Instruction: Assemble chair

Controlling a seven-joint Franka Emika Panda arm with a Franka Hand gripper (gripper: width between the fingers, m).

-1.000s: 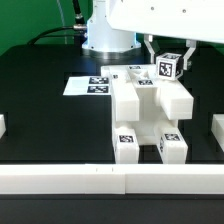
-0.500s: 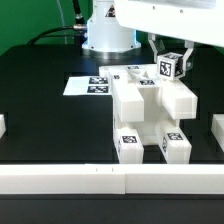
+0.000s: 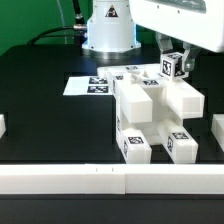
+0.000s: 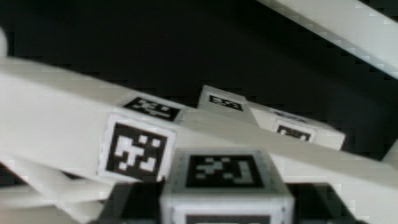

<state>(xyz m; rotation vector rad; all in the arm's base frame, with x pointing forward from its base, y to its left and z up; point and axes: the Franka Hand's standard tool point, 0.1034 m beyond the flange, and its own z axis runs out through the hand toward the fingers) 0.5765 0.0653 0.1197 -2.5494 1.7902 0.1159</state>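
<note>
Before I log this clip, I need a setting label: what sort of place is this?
Most likely a robotics lab bench, not a home: a black table fenced by low white rails, the marker board lying on it, and a white robot arm over the tagged white chair parts.

The exterior view looks from a raised spot, across a white rail (image 3: 60, 178) in the foreground and the black table (image 3: 50, 120), toward the robot base (image 3: 107, 30) at the back, at middling range. The wrist view sits very close to the chair (image 4: 71, 95), slanting down so tagged white parts fill the picture. Both views share the chair's tagged upper parts
</note>
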